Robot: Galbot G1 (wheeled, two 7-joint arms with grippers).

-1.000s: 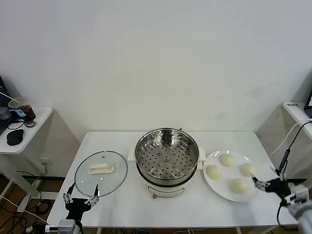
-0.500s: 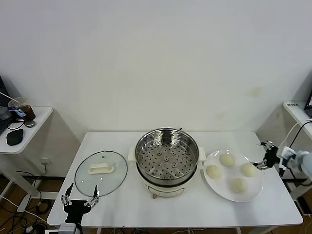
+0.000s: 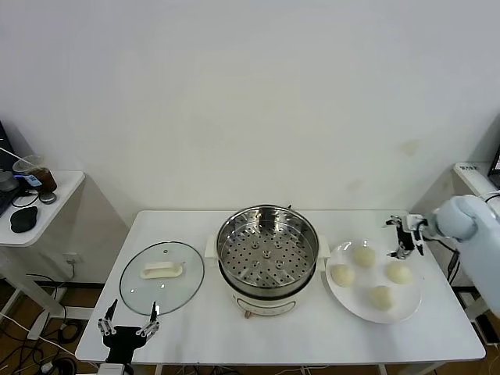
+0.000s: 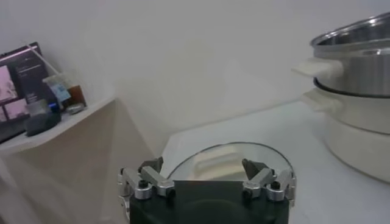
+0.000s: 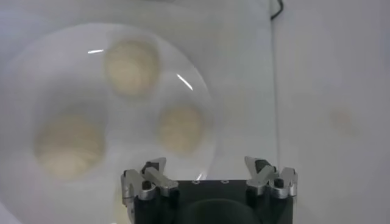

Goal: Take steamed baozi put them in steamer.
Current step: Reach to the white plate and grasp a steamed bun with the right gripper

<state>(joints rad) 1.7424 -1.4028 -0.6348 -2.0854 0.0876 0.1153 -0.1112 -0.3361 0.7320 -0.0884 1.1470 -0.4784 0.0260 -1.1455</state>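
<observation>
Baozi (image 3: 363, 255) lie four on a white plate (image 3: 344, 301) at the counter's (image 3: 195, 328) three o'clock, just beside the steamer (image 3: 267, 254), which stands at centre holding only its bare perforated tray. Right pincer (image 3: 405, 235) hangs spread wide above the plate's one o'clock rim, gripping nothing. Left pincer (image 3: 126, 329) waits at the counter's seven o'clock edge, spread wide too, near the glass lid (image 3: 162, 277) lying at nine o'clock
</observation>
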